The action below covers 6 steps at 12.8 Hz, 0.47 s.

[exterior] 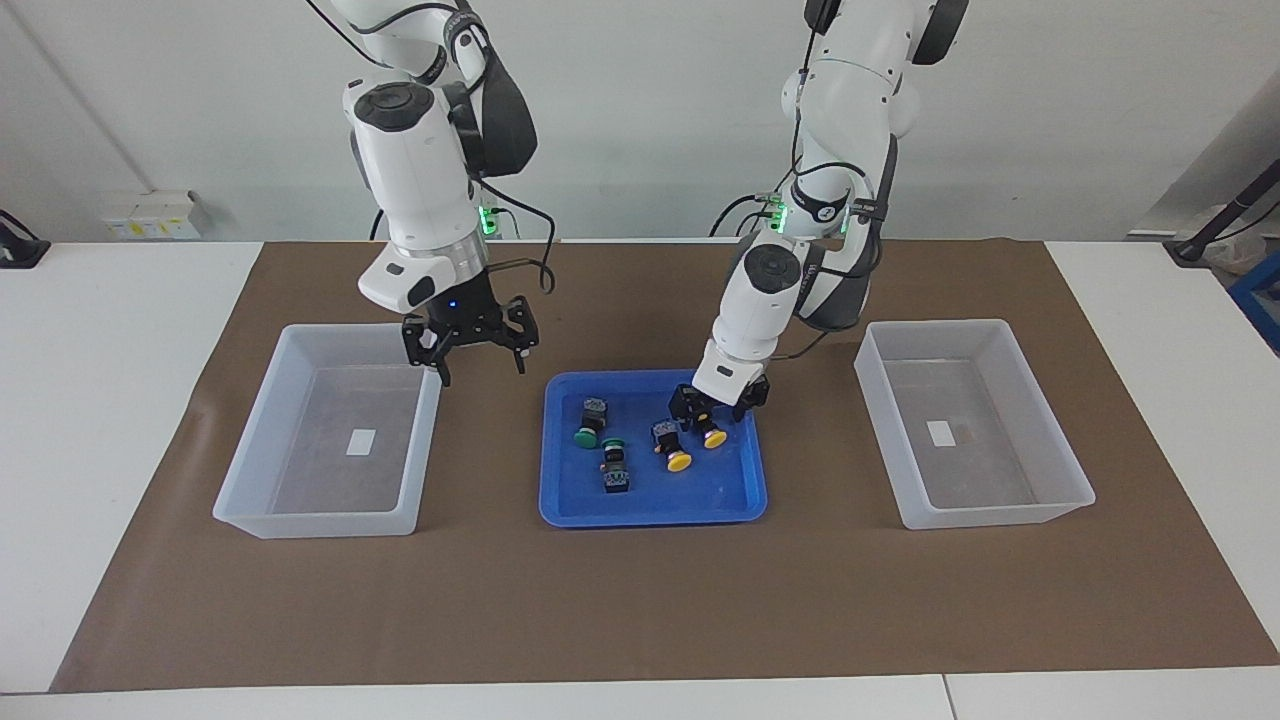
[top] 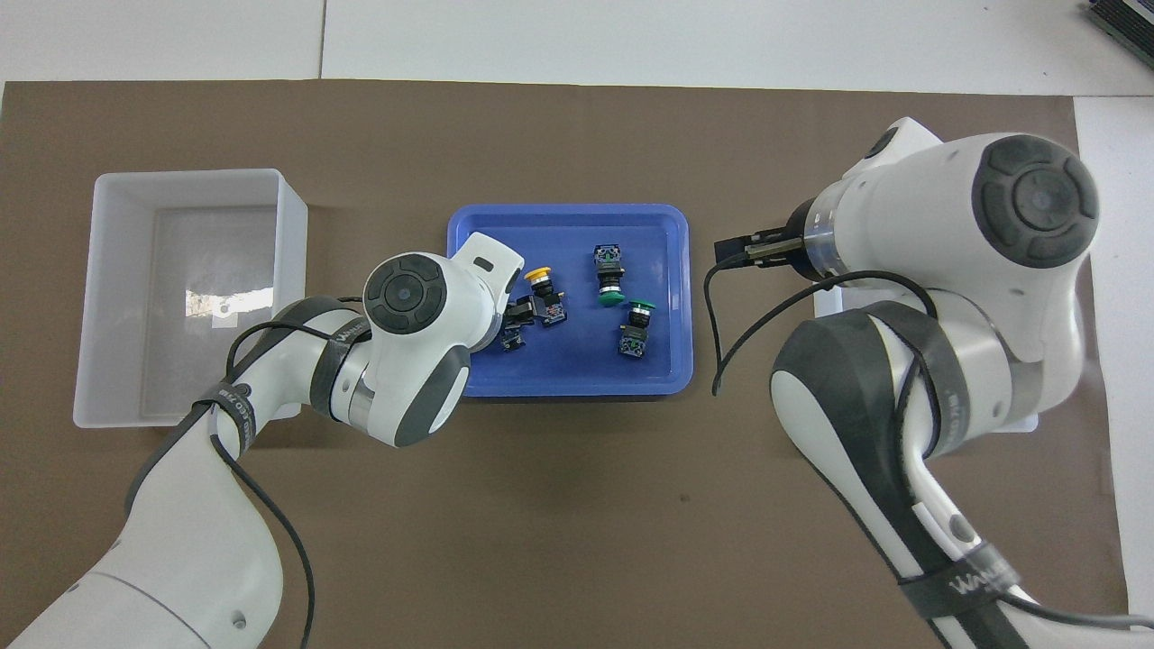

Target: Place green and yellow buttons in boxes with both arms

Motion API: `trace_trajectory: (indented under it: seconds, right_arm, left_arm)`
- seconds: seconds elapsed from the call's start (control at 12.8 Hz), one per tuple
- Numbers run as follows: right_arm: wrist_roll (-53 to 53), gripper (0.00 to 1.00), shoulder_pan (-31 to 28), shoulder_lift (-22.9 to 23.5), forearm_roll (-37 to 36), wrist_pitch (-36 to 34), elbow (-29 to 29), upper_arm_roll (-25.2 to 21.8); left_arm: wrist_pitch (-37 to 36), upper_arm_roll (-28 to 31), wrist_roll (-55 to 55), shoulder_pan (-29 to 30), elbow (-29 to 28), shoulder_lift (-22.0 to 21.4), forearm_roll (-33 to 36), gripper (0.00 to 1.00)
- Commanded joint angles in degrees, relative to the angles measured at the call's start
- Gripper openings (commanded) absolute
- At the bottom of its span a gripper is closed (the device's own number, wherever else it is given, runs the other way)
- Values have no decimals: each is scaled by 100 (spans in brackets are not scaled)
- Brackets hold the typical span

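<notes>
Two green and two yellow buttons lie in the blue tray (exterior: 650,515). The green ones (exterior: 588,424) (exterior: 614,466) lie toward the right arm's end, the yellow ones (exterior: 673,449) (exterior: 713,436) toward the left arm's end. My left gripper (exterior: 718,402) is low in the tray, open, its fingers on either side of the body of the yellow button nearest the tray's rim. In the overhead view (top: 516,317) the left wrist hides most of that button. My right gripper (exterior: 470,350) is open and empty in the air between a box (exterior: 250,470) and the tray.
The second box (exterior: 1060,440) stands at the left arm's end, with a white label inside. In the overhead view it shows almost whole (top: 108,297), while the right arm hides most of the other box. Brown paper (exterior: 640,600) covers the table.
</notes>
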Motion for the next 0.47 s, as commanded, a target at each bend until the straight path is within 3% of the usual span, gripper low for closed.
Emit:
trace_trajectory:
  seconds: [0.0, 0.39]
  right_arm:
    - [361, 100, 256, 283, 35, 336, 42, 5]
    - [634, 100, 512, 818, 35, 863, 16, 5]
  left_arm:
    - [183, 76, -389, -138, -164, -22, 89, 88]
    - [165, 76, -776, -173, -155, -31, 89, 37]
